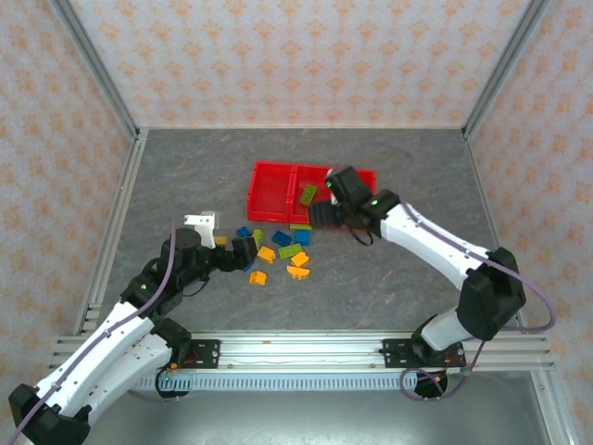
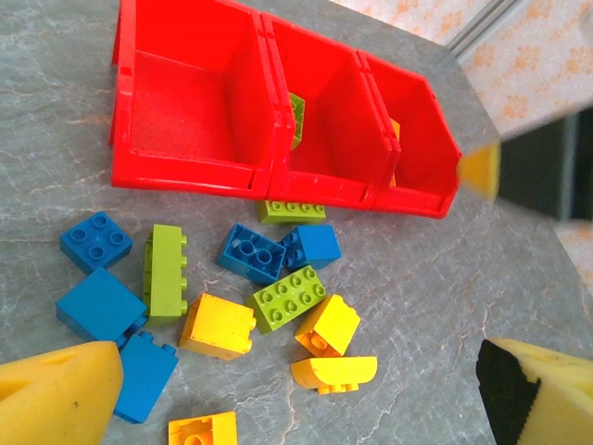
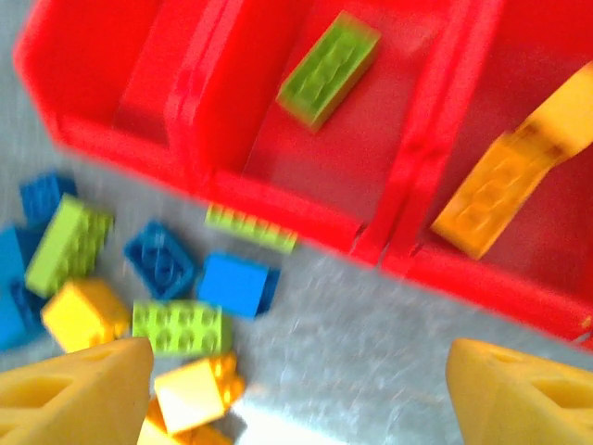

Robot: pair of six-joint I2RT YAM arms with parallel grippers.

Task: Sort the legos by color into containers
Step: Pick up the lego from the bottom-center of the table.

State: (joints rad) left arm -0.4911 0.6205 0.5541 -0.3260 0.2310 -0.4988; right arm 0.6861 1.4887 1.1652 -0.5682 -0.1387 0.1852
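Three bricks are already binned: a green brick (image 3: 329,69) in the middle bin of the tray (image 1: 273,199) and two orange bricks (image 3: 486,199) in the right bin. The left bin is bare. About a dozen more lie in a pile (image 2: 250,287) on the table, just before the tray.

Left pincer (image 1: 241,252) hangs over the pile's near side, jaws spread wide, nothing held. Right pincer (image 3: 296,389) hangs by the tray's front wall, jaws spread, nothing held.

Judgement: the left arm is nearer the pile. A yellow wedge (image 2: 334,373) lies between its fingers, long axis running finger to finger, so the grip would take it end to end.
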